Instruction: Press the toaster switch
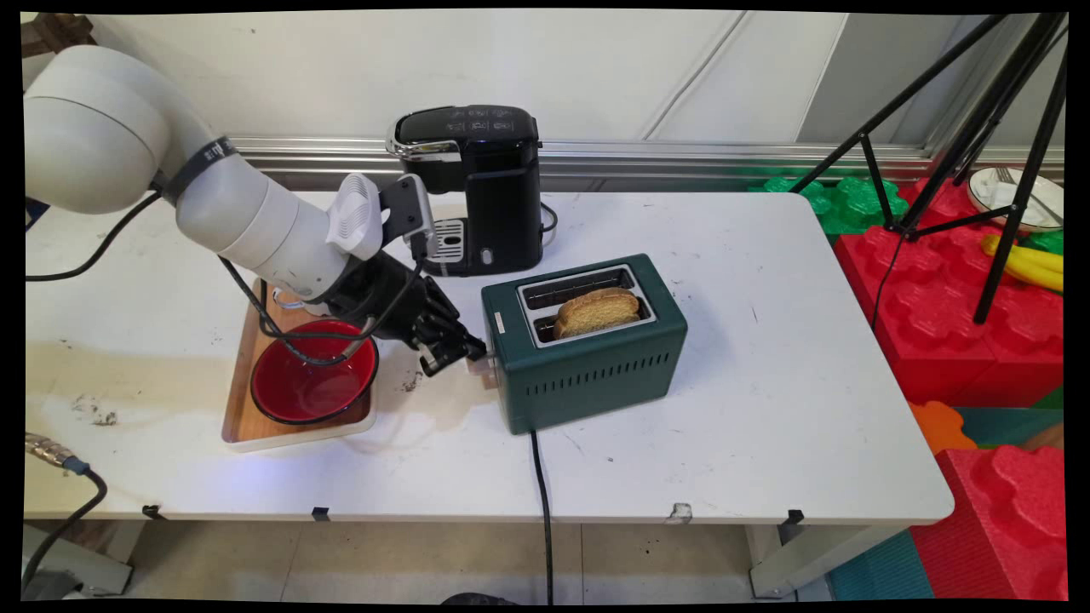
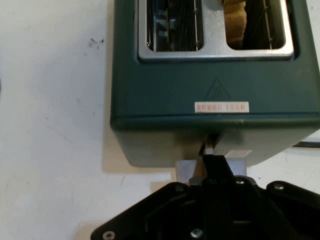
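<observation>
Gripper (image 1: 467,353) pinched narrow on toaster lever (image 2: 210,167), mid-table; toast (image 1: 596,312) raised in the slot. Keep the push vertical.

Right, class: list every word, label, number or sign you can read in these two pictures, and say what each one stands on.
Red and white label on the green toaster: print too blurred to read.
Embossed triangle sign on the toaster's top: a warning mark, no legible text.
Markings on the black coffee machine lid: too small to read.
Band on the arm: lettering unreadable.
</observation>
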You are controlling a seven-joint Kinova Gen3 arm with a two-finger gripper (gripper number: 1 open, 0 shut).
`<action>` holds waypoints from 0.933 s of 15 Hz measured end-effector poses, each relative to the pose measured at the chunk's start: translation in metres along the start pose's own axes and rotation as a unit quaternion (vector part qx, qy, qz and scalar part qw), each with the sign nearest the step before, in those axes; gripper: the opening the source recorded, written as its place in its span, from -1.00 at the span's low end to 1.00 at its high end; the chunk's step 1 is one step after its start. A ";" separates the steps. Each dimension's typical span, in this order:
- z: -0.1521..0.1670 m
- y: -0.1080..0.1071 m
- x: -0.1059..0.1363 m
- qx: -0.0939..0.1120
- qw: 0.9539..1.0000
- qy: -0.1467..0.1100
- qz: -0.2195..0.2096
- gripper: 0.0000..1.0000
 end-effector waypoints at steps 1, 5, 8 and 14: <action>0.000 0.000 0.000 -0.001 1.000 0.000 0.000 -1.00; 0.001 0.001 -0.003 -0.002 1.000 -0.002 -0.001 -1.00; 0.002 0.001 -0.005 -0.003 1.000 -0.003 -0.001 -1.00; 0.003 0.001 -0.006 -0.004 1.000 -0.002 0.000 -1.00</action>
